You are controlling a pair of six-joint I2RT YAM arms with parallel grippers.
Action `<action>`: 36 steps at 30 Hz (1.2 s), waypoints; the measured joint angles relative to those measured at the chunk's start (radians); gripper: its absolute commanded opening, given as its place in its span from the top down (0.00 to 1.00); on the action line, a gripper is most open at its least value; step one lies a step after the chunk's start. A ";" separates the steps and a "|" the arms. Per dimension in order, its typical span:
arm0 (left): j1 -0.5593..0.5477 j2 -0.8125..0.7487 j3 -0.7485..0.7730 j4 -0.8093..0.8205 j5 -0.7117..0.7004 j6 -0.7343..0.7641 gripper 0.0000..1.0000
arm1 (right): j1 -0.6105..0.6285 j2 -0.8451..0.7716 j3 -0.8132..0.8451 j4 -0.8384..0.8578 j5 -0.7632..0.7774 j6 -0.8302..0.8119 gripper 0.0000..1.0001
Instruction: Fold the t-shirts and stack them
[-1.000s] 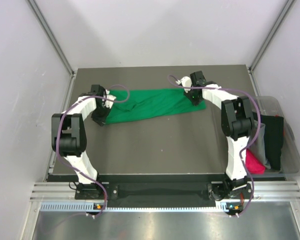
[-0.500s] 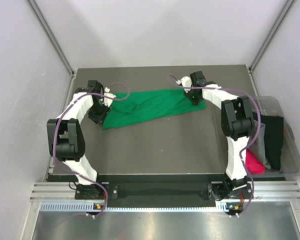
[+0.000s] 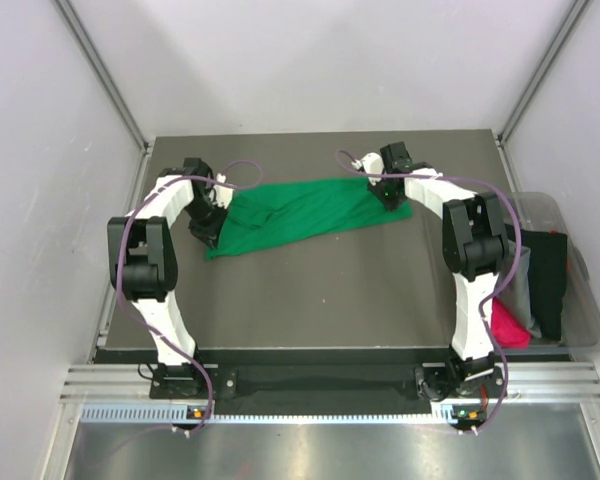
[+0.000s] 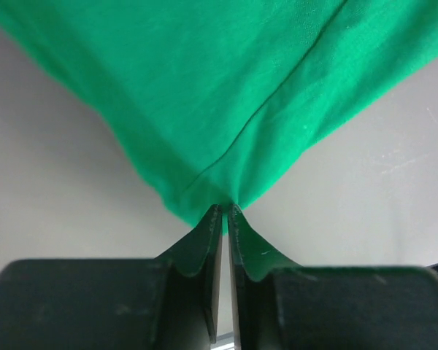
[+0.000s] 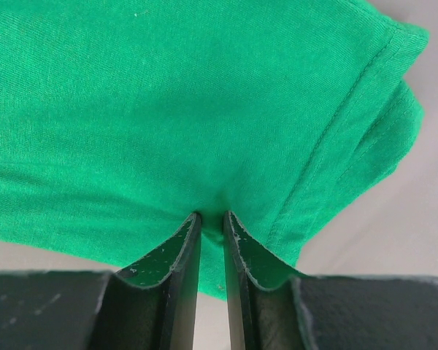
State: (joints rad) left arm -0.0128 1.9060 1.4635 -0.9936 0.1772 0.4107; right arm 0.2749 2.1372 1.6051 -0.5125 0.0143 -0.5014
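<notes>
Firmly, the right gripper clamps its jaws on the right end of the green t-shirt lying on the table, while the left gripper is shut and empty above the left end.

From above I cannot see the fingertips of either hand. The left hand covers the left end of the shirt, and the right hand covers its far right corner, so the fingertips are out of sight there.

In the left wrist view the shirt runs off the top and right edges, and its corner lies on the table beneath the closed, empty fingers. In the right wrist view the shirt is cut by the top and left edges, and the fold nipped by the right hand is hidden. Both hands' bodies are cut off at the bottom edge.

At right, my right arm hides part of the bin. The black cloth and pink cloth in it are too bunched to make out.
</notes>
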 measured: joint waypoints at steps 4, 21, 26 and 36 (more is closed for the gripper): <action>0.000 0.029 -0.021 0.009 0.013 -0.008 0.90 | 0.000 0.000 0.000 0.000 0.000 0.000 0.80; -0.021 0.016 0.035 0.051 -0.049 -0.019 0.58 | 0.000 -0.012 -0.023 0.023 0.000 0.000 0.75; -0.069 0.037 0.242 0.058 -0.061 -0.023 0.56 | -0.001 -0.022 -0.042 0.046 0.000 0.000 0.73; -0.099 0.203 0.367 0.049 -0.002 -0.092 0.66 | -0.002 -0.034 -0.069 0.078 0.000 0.000 0.73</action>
State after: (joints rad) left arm -0.1116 2.1090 1.8301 -0.9443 0.1753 0.3191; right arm 0.2729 2.1033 1.5360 -0.4347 0.0143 -0.5018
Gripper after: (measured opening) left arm 0.339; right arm 0.267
